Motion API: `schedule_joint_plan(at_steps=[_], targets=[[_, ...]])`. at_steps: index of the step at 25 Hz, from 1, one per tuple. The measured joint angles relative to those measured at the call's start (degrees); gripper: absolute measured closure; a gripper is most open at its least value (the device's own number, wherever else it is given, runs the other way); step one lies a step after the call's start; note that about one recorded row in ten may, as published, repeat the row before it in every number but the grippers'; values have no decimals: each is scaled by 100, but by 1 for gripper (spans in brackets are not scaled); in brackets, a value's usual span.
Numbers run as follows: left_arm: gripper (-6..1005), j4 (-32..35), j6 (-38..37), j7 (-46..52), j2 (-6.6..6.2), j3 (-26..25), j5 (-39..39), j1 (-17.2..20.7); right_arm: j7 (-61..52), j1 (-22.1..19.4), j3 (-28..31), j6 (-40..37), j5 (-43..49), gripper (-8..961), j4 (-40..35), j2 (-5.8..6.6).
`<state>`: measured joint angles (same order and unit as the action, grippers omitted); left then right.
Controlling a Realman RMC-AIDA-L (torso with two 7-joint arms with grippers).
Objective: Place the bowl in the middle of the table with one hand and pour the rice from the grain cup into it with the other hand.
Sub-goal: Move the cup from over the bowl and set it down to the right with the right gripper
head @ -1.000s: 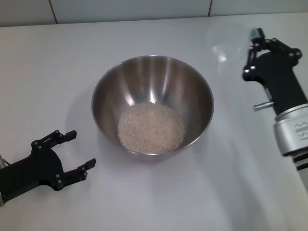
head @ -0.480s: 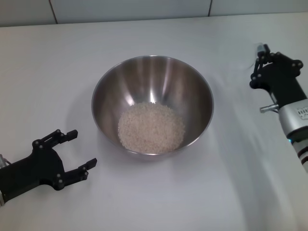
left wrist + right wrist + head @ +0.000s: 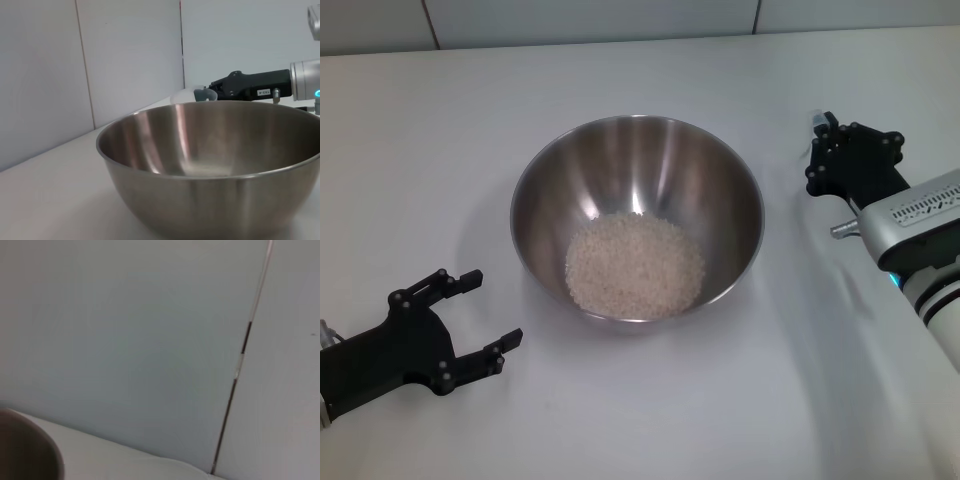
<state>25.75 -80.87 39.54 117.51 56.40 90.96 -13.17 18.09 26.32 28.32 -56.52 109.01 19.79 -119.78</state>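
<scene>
White table (image 3: pixel 620 420) underneath all. Steel bowl (image 3: pixel 637 215) at mid-table, rice (image 3: pixel 634 265) heaped in its bottom. Right gripper (image 3: pixel 817 150) just beside the bowl's right rim, apparently holding the clear grain cup (image 3: pixel 194 95); jaws nearly shut. Left gripper (image 3: pixel 490 318) near the front-left, forked fingers spread wide, holding nothing.

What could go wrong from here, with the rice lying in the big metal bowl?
1. The right gripper holds the grain cup close beside the bowl, near rim height. A careless swing might knock the bowl and scatter the rice.
2. The clear cup is hard to see against the white table, so it could be set down badly and tip.
3. The open left gripper sits low near the bowl and might nudge it.
</scene>
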Motion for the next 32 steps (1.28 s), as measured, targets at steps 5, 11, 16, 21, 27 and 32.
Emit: schedule_joint_plan(at_steps=[5,11,16,21,27,32], targets=[[165,0,0,1,4,-4,0,-2,-3,89,-35,169,13,892,-2,11],[165,0,1,1,8,-5,0,-13,-6,143,-37,295,16,880,-18,17],[165,0,2,12,9,11,0,-38,-8,167,-37,395,15,871,-19,17],[165,0,2,18,8,12,0,-38,-8,169,-37,496,16,861,-19,16],[165,0,2,19,2,12,0,-37,-8,129,-36,500,23,777,30,16],[165,-17,2,18,-9,12,0,-37,-8,60,-48,494,25,707,66,16]])
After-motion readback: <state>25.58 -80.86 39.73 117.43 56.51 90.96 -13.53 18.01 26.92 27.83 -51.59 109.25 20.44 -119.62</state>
